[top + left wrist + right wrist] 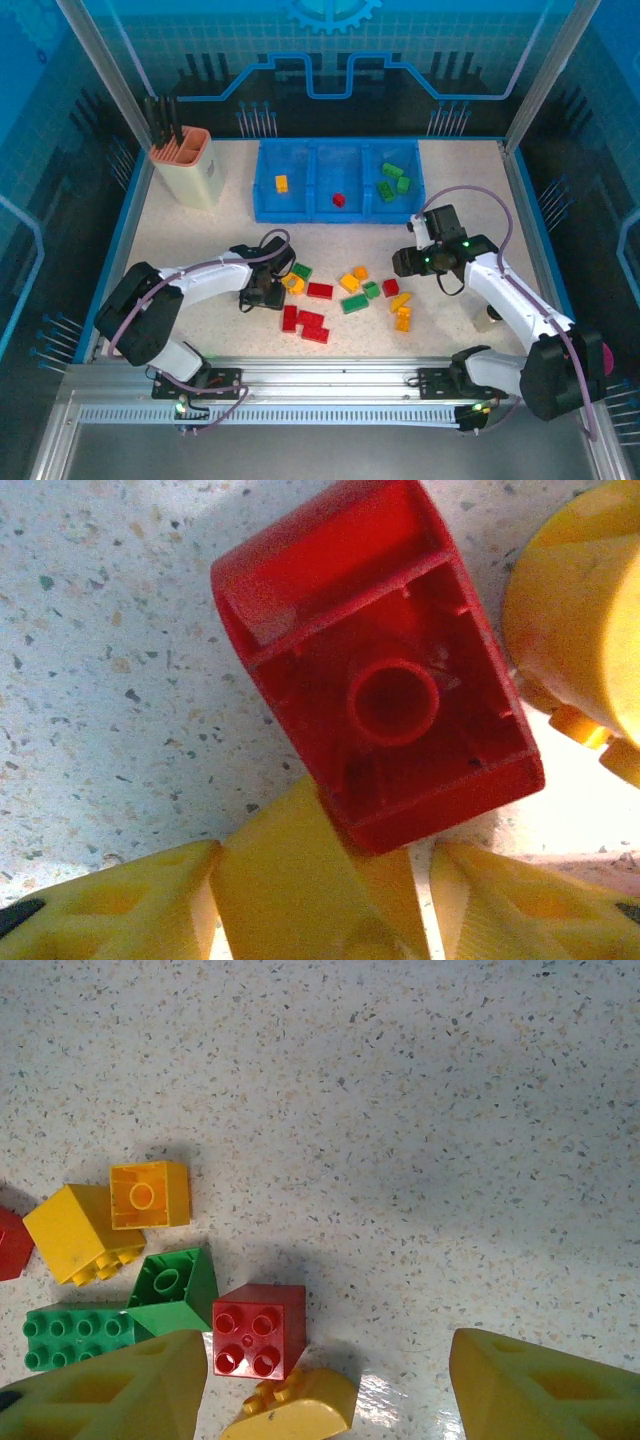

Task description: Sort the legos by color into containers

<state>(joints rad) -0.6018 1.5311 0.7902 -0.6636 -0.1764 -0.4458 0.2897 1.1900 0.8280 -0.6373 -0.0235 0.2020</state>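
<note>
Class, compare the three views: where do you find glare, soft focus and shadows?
Top external view: even light on the table, blue cast around it. Left wrist view: the upturned red brick is close and soft, the table at lower right washed out. Right wrist view: sharp, glare on the table beside the yellow brick, a shadow behind the studded red brick.

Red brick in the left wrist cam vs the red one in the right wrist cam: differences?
Pose: the left-view red brick shows the camera its hollow underside and centre tube; the right-view red brick sits studs up, four showing. Neighbours: the first lies beside a yellow brick, the second beside a green brick. Shared: both red, both loose on the table.
</note>
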